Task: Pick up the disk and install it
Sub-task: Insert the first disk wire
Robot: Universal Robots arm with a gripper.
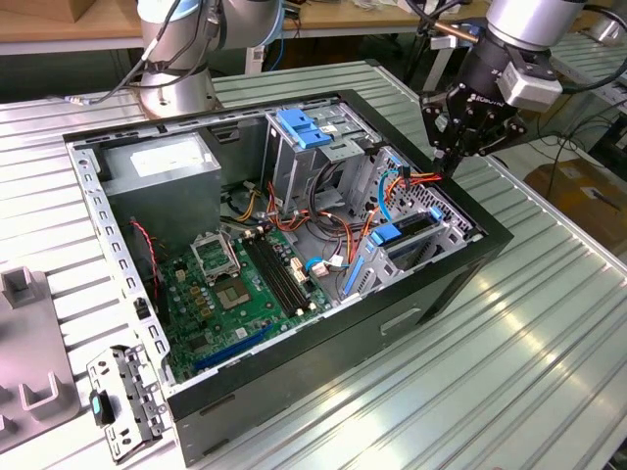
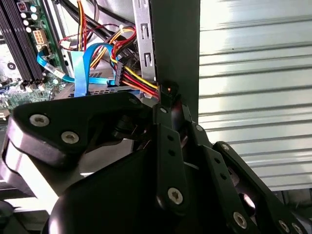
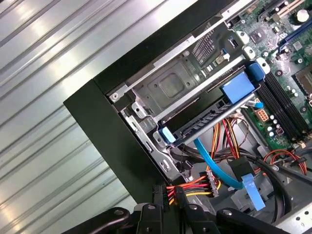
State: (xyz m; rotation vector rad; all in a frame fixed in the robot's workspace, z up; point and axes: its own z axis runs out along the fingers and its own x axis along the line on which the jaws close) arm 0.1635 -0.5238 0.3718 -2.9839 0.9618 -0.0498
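The disk (image 1: 411, 227) lies flat in the drive bay at the case corner on the exterior view's right, its blue carrier rail (image 1: 387, 235) facing the motherboard. In the first wrist view the disk (image 3: 207, 122) sits in its metal cage between two blue tabs. My gripper (image 1: 446, 164) hangs over the case's rim just behind that bay. Its fingertips (image 2: 168, 95) are slightly apart at the red, yellow and black power cable (image 2: 139, 80), whose black plug (image 3: 210, 181) hangs loose beside the disk.
The open black case (image 1: 294, 392) holds a green motherboard (image 1: 245, 284), a grey power supply (image 1: 162, 171) and an upright drive cage with a blue latch (image 1: 299, 127). A blue data cable (image 3: 219, 165) loops near the plug. A metal bracket (image 1: 122, 392) and grey fixture (image 1: 29, 372) lie outside.
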